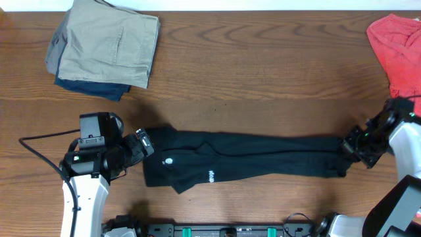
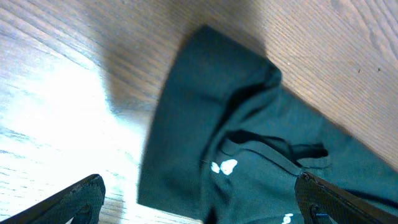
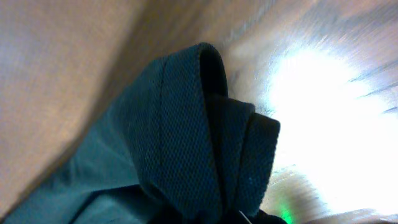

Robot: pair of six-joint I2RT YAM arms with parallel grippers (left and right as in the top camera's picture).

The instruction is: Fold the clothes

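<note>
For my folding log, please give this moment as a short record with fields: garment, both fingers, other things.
garment: black T-shirt, gathered into a long strip across the wooden table
left fingers: open, at the strip's left end
right fingers: shut on the strip's right end
top left: khaki trousers folded on a navy garment
top right: red cloth, partly out of frame

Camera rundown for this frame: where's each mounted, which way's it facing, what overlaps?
Overhead: above the table, facing straight down; shows both arms, left gripper, right gripper, black T-shirt.
Left wrist: on the left arm, facing down at the shirt's near end; open fingertips at bottom corners.
Right wrist: close against bunched shirt fabric; own fingers barely visible.
Shared: all three see the T-shirt.
</note>
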